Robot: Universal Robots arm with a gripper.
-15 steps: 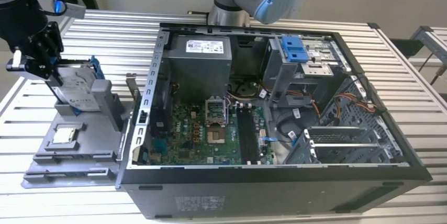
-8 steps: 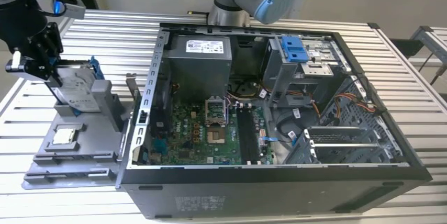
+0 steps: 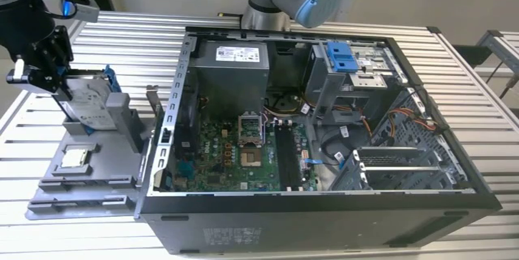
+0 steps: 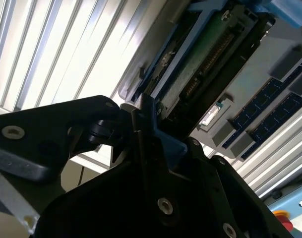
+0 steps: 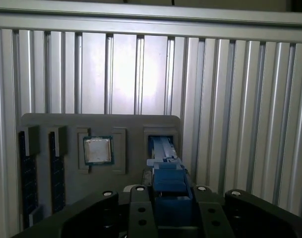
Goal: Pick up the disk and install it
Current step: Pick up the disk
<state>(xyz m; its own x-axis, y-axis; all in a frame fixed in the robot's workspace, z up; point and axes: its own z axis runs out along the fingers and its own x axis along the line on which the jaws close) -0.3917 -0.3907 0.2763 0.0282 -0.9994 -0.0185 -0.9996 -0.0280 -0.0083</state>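
**Exterior view: end effector at the disk, tray side**

1. Position. The end effector (image 3: 57,79) is at the exterior view's left, over the grey tray (image 3: 81,182) on the slatted desk (image 3: 121,24). The open case (image 3: 324,211) lies beside the tray, toward the exterior view's right.
2. Grip. In both wrist views the fingers are pressed onto the blue bracket (image 5: 168,184) of the disk (image 4: 205,64), pinching it.
3. Relation. The disk (image 3: 89,107) stands on edge at its tray slot, leaning. Its long axis runs away from the end effector, down toward the tray. Whether it has left the slot cannot be told.
4. Nearby part. The chip (image 5: 97,150) sits in the neighbouring tray pocket, untouched.
5. Print. The disk's white label (image 3: 91,113) carries black print, which is too small to read.
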